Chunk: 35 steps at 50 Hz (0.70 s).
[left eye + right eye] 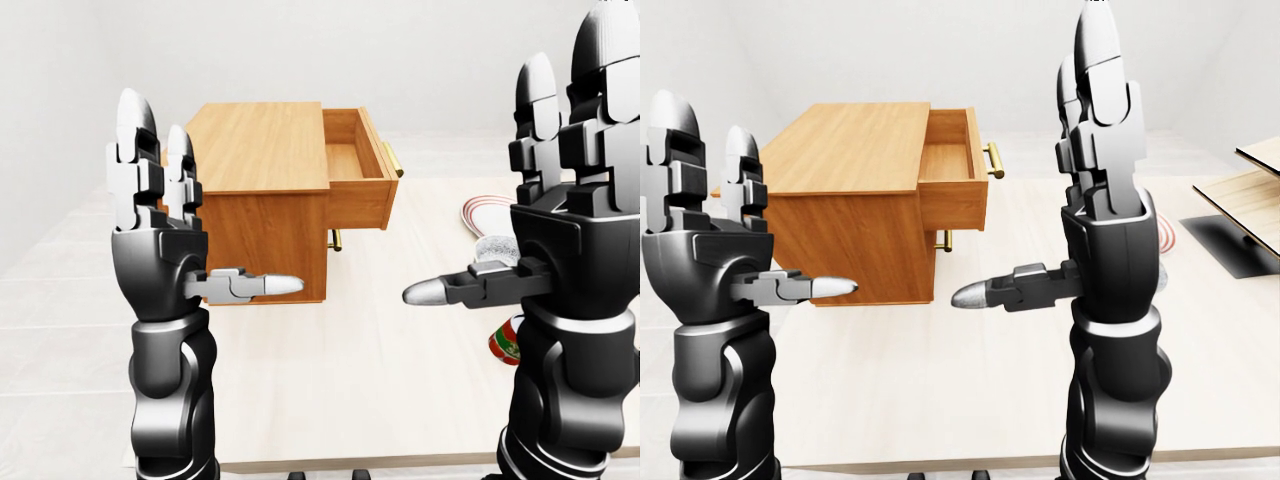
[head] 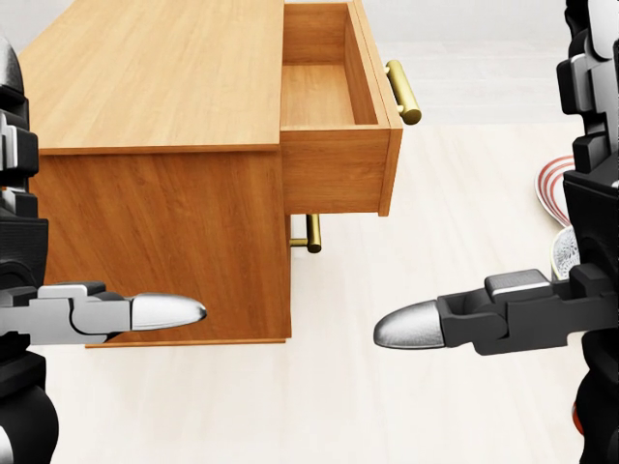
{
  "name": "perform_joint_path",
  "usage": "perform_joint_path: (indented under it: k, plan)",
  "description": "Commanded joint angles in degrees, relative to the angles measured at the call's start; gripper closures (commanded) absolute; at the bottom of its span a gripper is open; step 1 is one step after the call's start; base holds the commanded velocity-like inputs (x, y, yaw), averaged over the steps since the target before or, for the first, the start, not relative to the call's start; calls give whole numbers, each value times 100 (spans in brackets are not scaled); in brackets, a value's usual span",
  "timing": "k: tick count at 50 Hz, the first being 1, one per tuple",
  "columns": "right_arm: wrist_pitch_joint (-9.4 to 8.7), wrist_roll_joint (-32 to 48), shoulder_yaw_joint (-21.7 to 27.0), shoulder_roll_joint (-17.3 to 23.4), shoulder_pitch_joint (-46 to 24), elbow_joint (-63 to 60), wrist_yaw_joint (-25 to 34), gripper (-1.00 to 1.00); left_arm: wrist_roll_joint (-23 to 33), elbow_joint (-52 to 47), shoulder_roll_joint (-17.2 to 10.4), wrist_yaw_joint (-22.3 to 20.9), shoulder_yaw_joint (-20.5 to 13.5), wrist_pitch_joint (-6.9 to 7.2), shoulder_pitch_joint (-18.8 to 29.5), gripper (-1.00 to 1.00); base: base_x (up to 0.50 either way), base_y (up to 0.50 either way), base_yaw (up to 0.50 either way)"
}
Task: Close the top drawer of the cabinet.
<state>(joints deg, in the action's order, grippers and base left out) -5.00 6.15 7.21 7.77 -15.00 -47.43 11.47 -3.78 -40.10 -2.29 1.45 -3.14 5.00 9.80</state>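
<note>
- Your left robot hand stands at the lower left of the left-eye view, fingers spread wide and upright, thumb pointing inward, holding nothing.
- Your right robot hand mirrors it at the lower right, also wide and empty.
- Between and beyond them, the cabinet sits on the pale desk, filling the upper left of the head view.
- Its top drawer juts out open toward the right, brass handle at its end.
- A striped plate and a bowl lie at the right edge.
</note>
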Motion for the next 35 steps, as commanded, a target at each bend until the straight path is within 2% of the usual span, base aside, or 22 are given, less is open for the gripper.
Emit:
perform_joint_path:
  k: [1, 5, 7, 18, 35]
  plan:
    - [0, 127, 2, 13, -9, 118, -69, -100, 5, -11, 6, 3, 2, 0, 20, -100, 0, 0, 0]
    - [0, 142, 14, -29, -1, 310, -107, -100, 103, -141, -48, 20, 99, 0, 17, -100, 0, 0, 0]
    - [0, 140, 0, -49, -3, 413, -136, -100, -6, -161, 41, -28, 44, 0, -2, -100, 0, 0, 0]
    - [0, 155, -19, -71, -213, 1100, -317, -100, -9, -172, 1, -21, 0, 0, 35, -100, 0, 0, 0]
    - [0, 107, -83, -193, 368, 1971, -494, -100, -16, -248, 13, -20, 31, 0, -14, -100, 0, 0, 0]
